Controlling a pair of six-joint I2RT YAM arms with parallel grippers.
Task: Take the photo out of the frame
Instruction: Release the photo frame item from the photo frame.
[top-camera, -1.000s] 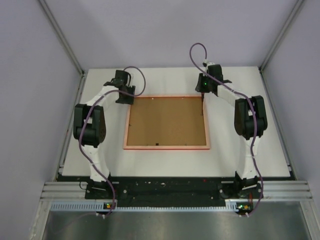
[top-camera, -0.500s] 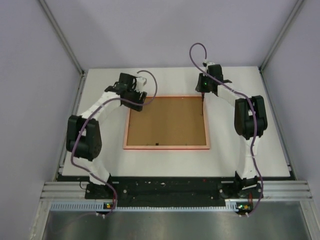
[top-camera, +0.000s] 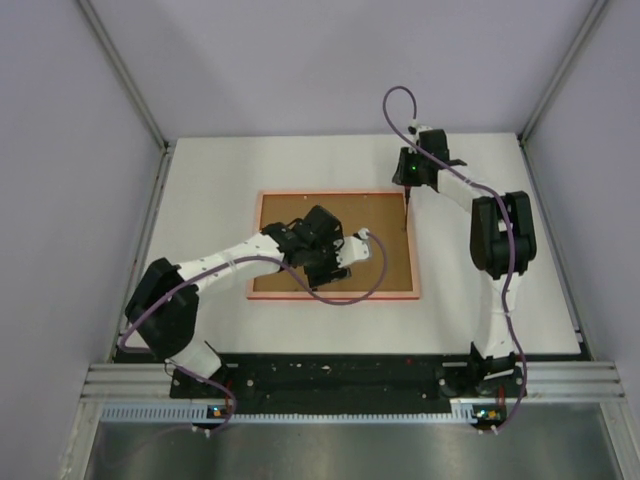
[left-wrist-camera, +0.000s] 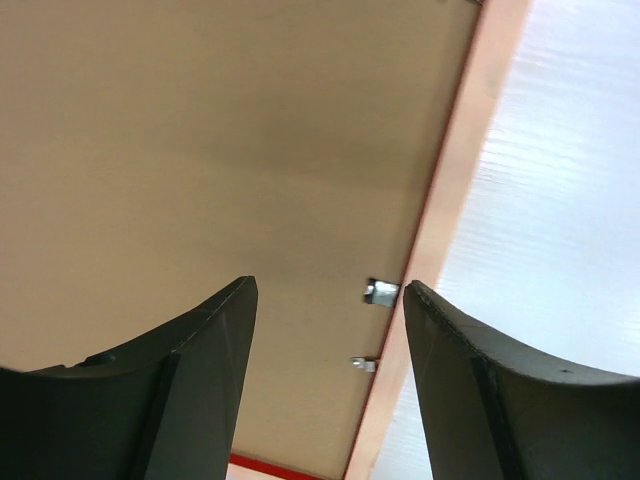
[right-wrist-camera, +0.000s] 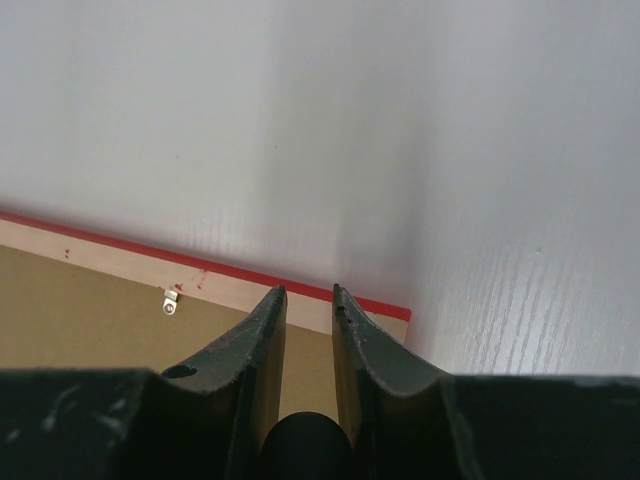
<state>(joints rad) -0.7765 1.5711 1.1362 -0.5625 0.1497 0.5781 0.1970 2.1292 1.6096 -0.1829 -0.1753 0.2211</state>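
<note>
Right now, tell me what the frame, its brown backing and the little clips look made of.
Frame: likely wood, pale bare-looking back, red paint on the outer edge.
Backing board: probably fibreboard or card, flat matte brown, no grain.
Clips: metal, small and shiny silver.

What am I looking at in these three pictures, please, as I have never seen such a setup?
These are two robot arms bolted at the near edge of a white table. One picture looks down from above. The other two come from a small camera on each wrist, so the dark prongs in them are that arm's own tool. On the table lies a picture frame, face down, so its brown backing board shows and the photo is hidden. Small metal clips sit along the rim. The left tool hovers open over the board, holding nothing. The right tool, nearly closed, is at the frame's far right corner, with a thin dark object held between its prongs.
</note>
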